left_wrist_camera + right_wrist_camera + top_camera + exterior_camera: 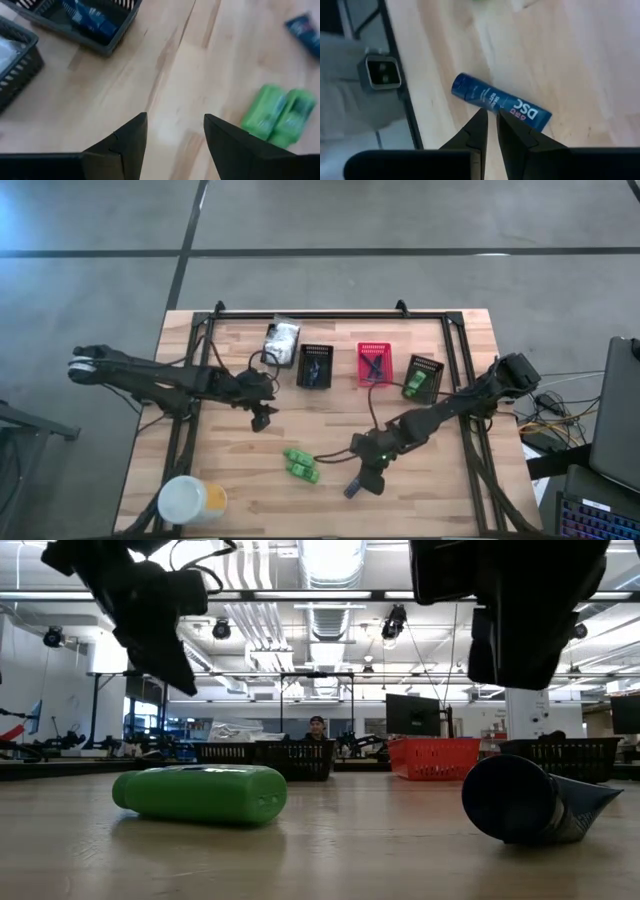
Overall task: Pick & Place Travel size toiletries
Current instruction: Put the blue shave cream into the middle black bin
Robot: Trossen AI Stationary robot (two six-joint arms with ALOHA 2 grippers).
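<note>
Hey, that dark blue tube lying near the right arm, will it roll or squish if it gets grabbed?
The dark blue tube lies on its side with a round end, so a push across it would probably roll it. Its flattened far end suggests a soft body that may dent. The right end effector hangs just over it, nearly closed.

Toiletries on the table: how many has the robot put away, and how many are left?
Done: the three black slotted baskets and the red slotted basket each hold an item. In hand: nothing; the right gripper hovers nearly shut above the dark blue tube, the left gripper open over bare wood. Left: that tube and two bright green bottles.
</note>
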